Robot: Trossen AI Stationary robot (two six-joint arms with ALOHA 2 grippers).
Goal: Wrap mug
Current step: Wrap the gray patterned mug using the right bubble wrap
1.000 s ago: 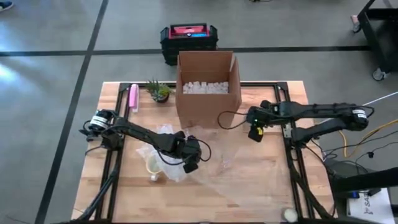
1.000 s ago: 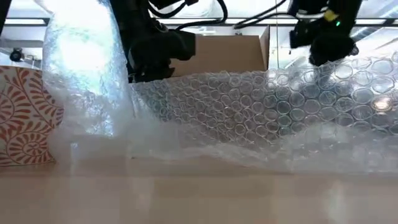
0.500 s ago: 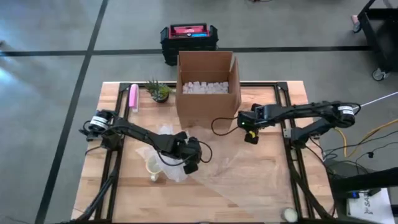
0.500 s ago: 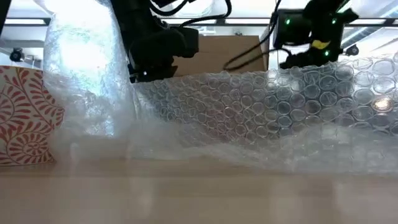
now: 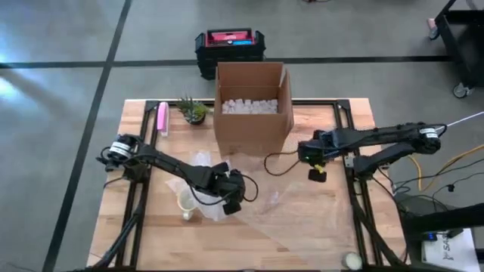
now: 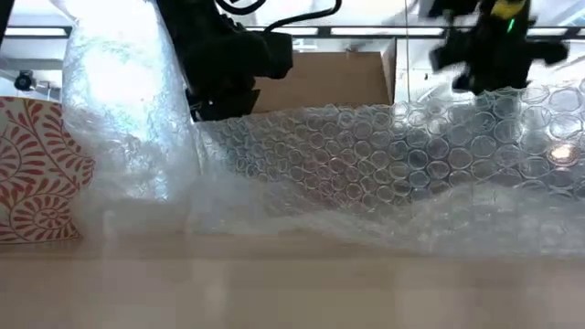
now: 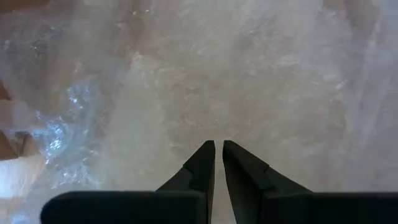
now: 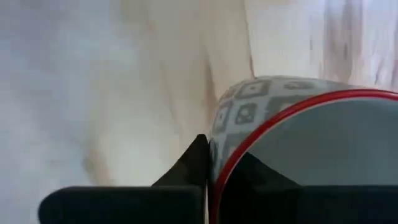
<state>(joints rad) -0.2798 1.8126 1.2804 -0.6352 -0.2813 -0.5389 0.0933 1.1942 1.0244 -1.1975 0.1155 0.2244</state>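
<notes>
Swinging back toward four o'clock, the right gripper (image 5: 315,174) stays clamped on the mug (image 8: 298,143) above bubble wrap (image 5: 291,208); left gripper (image 5: 231,202), fingers together, presses the wrap beside the cardboard box (image 5: 253,106).

Clear bubble wrap sheet (image 6: 384,164), round cells, glinting white. White mug with red-orange leaf scrollwork (image 6: 37,169) at left edge of low view. In right wrist view, grey-and-white diamond-check mug with a red rim (image 8: 292,137). Plain brown cardboard box (image 5: 252,106) upper centre of high view, white packing peanuts (image 5: 248,106) inside. Black case with red lid (image 5: 229,45) above it. Pink tube (image 5: 162,119) and small green plant (image 5: 193,110) upper left of light wooden slatted tabletop (image 5: 318,234). Both arms black.
</notes>
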